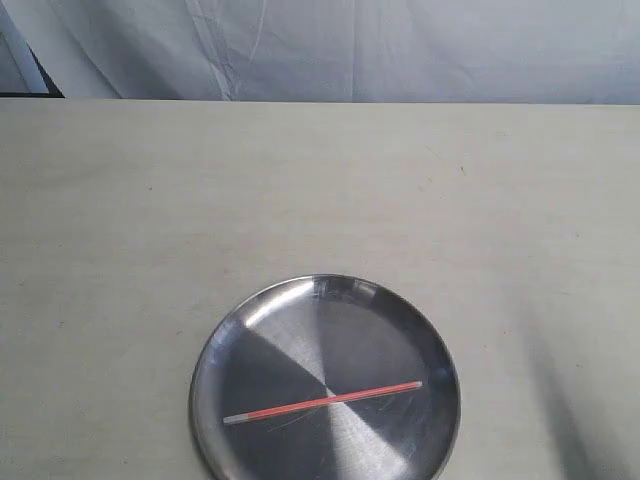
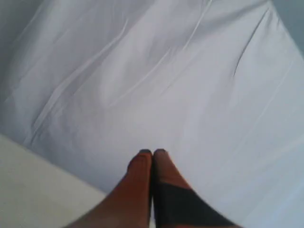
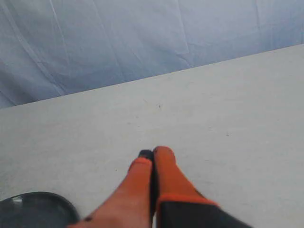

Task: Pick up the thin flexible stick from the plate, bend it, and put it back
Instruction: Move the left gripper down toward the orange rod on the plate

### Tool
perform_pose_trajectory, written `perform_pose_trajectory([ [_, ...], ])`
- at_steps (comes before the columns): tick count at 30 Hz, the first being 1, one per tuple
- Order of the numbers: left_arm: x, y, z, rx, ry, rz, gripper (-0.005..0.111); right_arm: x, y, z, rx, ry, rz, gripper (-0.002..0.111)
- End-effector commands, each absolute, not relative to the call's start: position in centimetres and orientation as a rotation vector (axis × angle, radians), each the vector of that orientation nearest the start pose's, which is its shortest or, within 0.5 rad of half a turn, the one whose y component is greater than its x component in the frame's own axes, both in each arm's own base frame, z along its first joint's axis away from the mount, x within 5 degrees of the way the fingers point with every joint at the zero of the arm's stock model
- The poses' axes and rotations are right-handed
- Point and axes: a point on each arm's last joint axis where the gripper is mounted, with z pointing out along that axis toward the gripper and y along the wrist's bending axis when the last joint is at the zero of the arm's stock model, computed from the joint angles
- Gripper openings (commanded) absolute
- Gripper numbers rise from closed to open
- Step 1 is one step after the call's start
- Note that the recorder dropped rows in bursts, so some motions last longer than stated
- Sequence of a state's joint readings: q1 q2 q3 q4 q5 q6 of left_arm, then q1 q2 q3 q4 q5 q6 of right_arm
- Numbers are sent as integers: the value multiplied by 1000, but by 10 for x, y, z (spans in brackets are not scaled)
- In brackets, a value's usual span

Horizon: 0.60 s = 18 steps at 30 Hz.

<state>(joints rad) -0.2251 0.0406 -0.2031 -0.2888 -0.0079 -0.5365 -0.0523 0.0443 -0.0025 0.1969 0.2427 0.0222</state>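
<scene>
- The left gripper (image 2: pixel 152 153) appears only in its own wrist view. Its two orange fingers (image 2: pixel 137 190) lie pressed together with nothing between them.
- It hangs over the pale table (image 2: pixel 38 190) edge. Most of the background there is wrinkled white cloth (image 2: pixel 166 71).
- In the exterior view the plate (image 1: pixel 300 320) sits at the 6 o'clock side of the table (image 1: pixel 150 200). The picture's edge cuts off its near rim.
- The stick (image 1: pixel 322 402) lies straight and flat on the plate, touching the steel and free of both grippers.
- Its pale left end rests toward 8 o'clock on the plate and its right end toward 3 o'clock. The orange-red length between them passes just on the 6 o'clock side of the plate's centre.
- A dim grey shadow (image 1: pixel 560 400) slants across the table at about 4 o'clock from the plate.
- White cloth (image 1: pixel 350 50) hangs along the table's 12 o'clock edge.
- The right gripper (image 3: pixel 153 153) also shows only in its wrist view. Its orange fingers (image 3: pixel 168 180) are closed against each other and hold nothing.
- It hangs above bare table (image 3: pixel 213 118). A dark arc of the plate (image 3: pixel 33 209) shows near it, clear of the fingertips.
</scene>
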Motion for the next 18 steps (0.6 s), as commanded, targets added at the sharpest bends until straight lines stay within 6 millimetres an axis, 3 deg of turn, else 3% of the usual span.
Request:
perform_pose_trajectory([
  [1, 67, -36, 315, -11, 1885, -653, 0, 58, 1, 191, 201, 1736, 151, 0],
  [2, 76, -45, 319, 135, 2005, -623, 0, 58, 1, 191, 201, 1736, 151, 0],
  [3, 98, -64, 319, 402, 2231, -590, 0, 58, 1, 191, 201, 1736, 151, 0],
  [5, 134, -84, 312, 661, 2450, -587, 0, 58, 1, 190, 201, 1741, 152, 0],
  [8, 193, -105, 282, 934, 2502, -511, 6, 57, 1, 191, 199, 1735, 152, 0],
  [10, 218, -115, 254, 1017, 2593, -516, 16, 57, 1, 191, 199, 1731, 152, 0],
  [12, 226, -126, 229, 1107, 2680, -576, 34, 57, 1, 191, 199, 1731, 152, 0],
  [14, 227, -145, 211, 1274, 2630, -641, 49, 57, 1, 191, 199, 1731, 152, 0],
  [18, 222, -173, 202, 1423, 2501, -637, 52, 57, 1, 191, 199, 1731, 152, 0],
])
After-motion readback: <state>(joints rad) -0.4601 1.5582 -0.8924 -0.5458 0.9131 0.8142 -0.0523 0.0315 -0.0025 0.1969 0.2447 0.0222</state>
